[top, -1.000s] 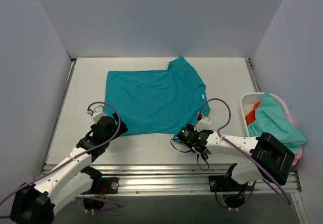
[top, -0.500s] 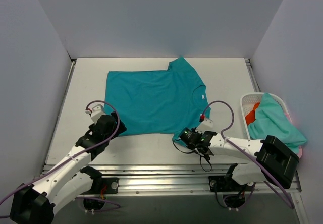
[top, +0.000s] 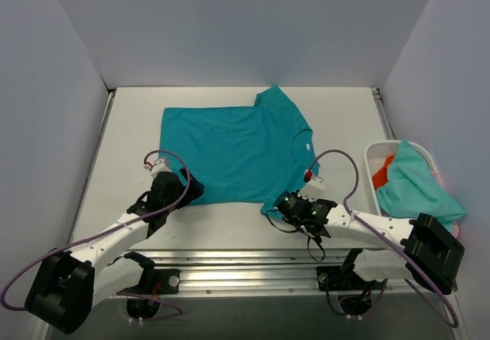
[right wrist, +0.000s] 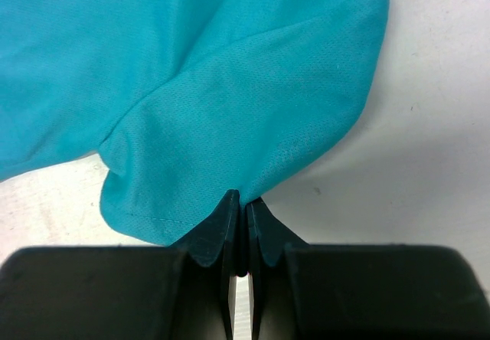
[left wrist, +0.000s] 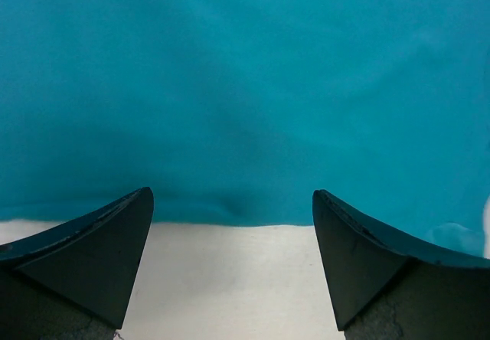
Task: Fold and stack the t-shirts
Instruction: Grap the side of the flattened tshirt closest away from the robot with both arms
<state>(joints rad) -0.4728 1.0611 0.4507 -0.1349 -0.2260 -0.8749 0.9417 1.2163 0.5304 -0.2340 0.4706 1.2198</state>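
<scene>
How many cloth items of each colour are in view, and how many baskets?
teal shirt: 1
aqua shirt: 1
orange-red cloth: 1
pink cloth: 1, only an edge shows
basket: 1
Total: 5

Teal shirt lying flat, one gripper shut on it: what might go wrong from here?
The right gripper pinches only the sleeve edge of the teal t-shirt; it may slip when lifted. The left gripper is open at the hem; closing there may miss, and a one-sided lift would skew the shirt.
</scene>
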